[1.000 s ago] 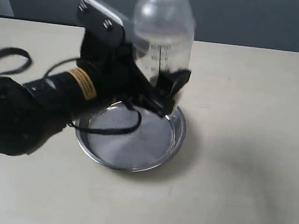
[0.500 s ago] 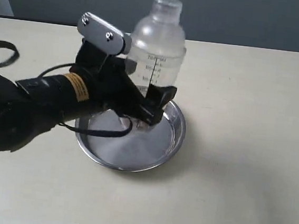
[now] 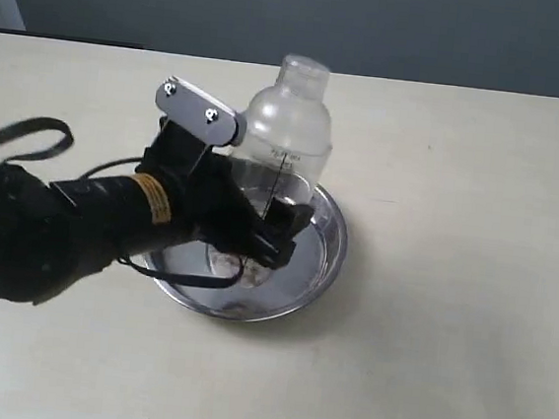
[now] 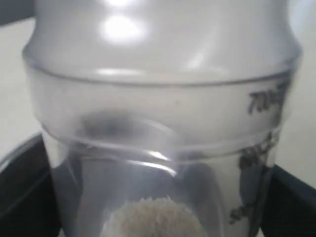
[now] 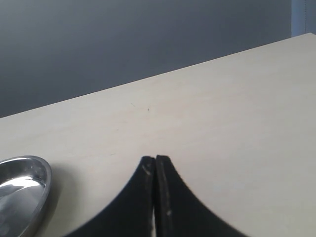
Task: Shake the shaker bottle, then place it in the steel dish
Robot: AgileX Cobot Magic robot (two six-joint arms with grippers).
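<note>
The clear shaker bottle (image 3: 285, 131) with its frosted dome and small cap is held at the steel dish (image 3: 322, 258), leaning a little; whether its base touches the dish floor I cannot tell. My left gripper (image 3: 258, 222) is shut on the bottle's lower body, its black fingers on either side. In the left wrist view the shaker bottle (image 4: 158, 98) fills the frame, with a pale mound of pellets (image 4: 155, 217) at its bottom. My right gripper (image 5: 155, 160) is shut with nothing in it, off over the bare table; the steel dish (image 5: 22, 190) shows at that view's edge.
The beige table (image 3: 450, 285) spreads around the dish. A black cable (image 3: 19, 135) loops off the left arm at the left side. A dark wall stands behind the table's far edge.
The left gripper has lowered the bottle toward the dish and still holds it. The arm has dropped with it. The cable loop at the left has shifted.
</note>
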